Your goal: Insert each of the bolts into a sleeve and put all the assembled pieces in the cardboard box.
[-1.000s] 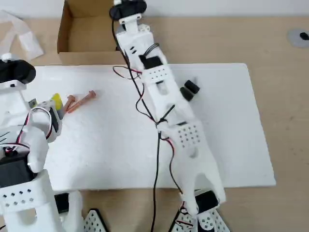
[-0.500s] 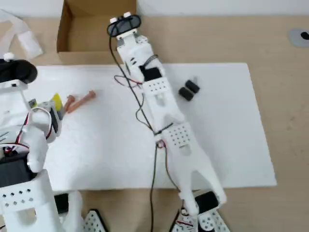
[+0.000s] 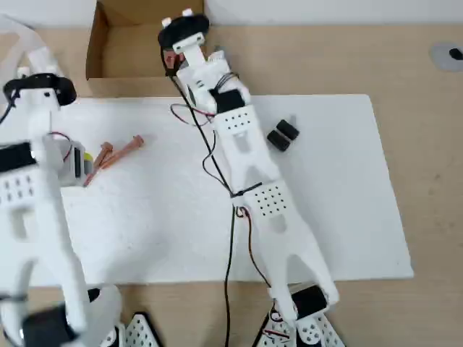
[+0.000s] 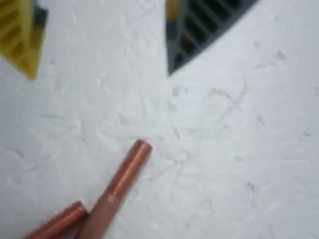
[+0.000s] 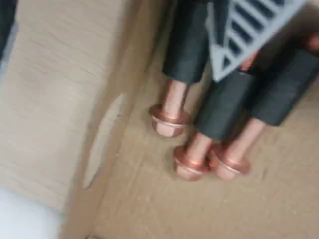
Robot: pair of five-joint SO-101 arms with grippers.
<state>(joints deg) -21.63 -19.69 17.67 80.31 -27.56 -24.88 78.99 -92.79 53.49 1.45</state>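
The cardboard box (image 3: 130, 50) sits at the upper left of the high view, on the wooden table (image 3: 423, 144) just beyond the far edge of the white foam board (image 3: 347, 210). The right arm (image 3: 264, 195) stretches from the bottom centre of the frame diagonally up across the board, and its end is over the box's right side. A black and red cable (image 3: 231, 253) hangs along it.

In the right wrist view, the right gripper (image 5: 114, 50) hangs inside the box. Its fingers are spread wide and nothing is pinched between them. Below it, three assembled pieces (image 5: 219, 114) lie side by side on the box floor, close to a side wall. Each is a copper bolt pushed into a black sleeve, with its flanged head sticking out.

The left arm (image 3: 36, 195) stands along the left edge of the high view. The left gripper (image 4: 99, 73) hovers low over the board with its fingers apart and empty; one is yellow, the other dark and ribbed. Two loose bolts (image 3: 123, 150) lie on the board just beside it, left of centre in the high view. They are angled alike and close together.

Two black sleeves (image 3: 287, 129) lie together on the board right of the right arm, in the upper middle of the frame. They are well apart from the loose bolts.
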